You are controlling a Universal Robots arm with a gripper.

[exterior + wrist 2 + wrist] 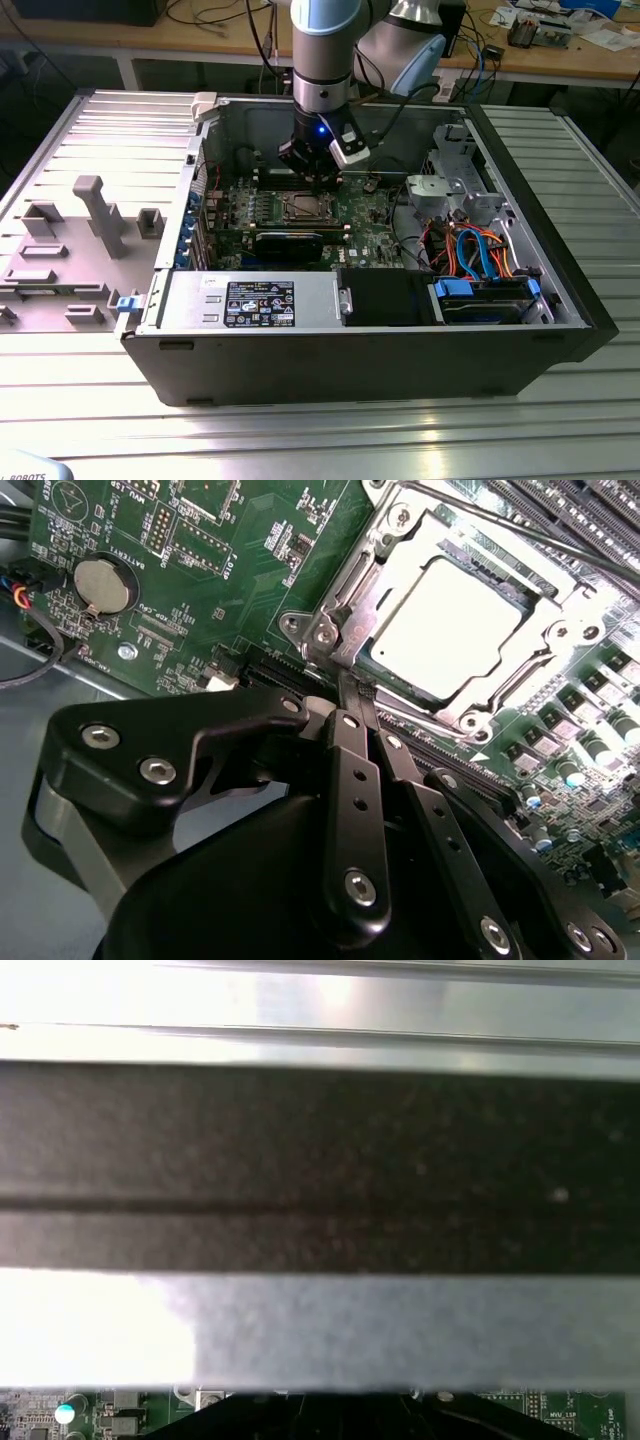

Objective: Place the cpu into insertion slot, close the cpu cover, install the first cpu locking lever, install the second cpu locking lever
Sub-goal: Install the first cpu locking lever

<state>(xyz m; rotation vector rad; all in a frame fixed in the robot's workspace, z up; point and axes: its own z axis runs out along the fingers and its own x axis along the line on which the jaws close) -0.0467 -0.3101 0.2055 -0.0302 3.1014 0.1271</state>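
Observation:
The cpu [450,625], a square chip with a bright silver top, lies in the insertion slot [400,525] on the green motherboard. The cpu cover [545,635], a silver frame with a square window, lies flat over the chip's edges. A thin metal lever rod [520,525] runs along one side of the socket. My gripper [350,685] is shut, its two black fingers pressed together with nothing seen between them, and the tips rest at a corner of the socket. In the exterior view the gripper [318,185] hangs just behind the insertion slot [300,207] inside the open case.
The case walls [210,150] ring the motherboard. A long black card [290,242] sits in front of the socket, and drive bays with blue and orange cables [470,250] are on the exterior view's right. A coin battery [102,585] is beside the gripper. A grey fixture plate [80,240] lies left.

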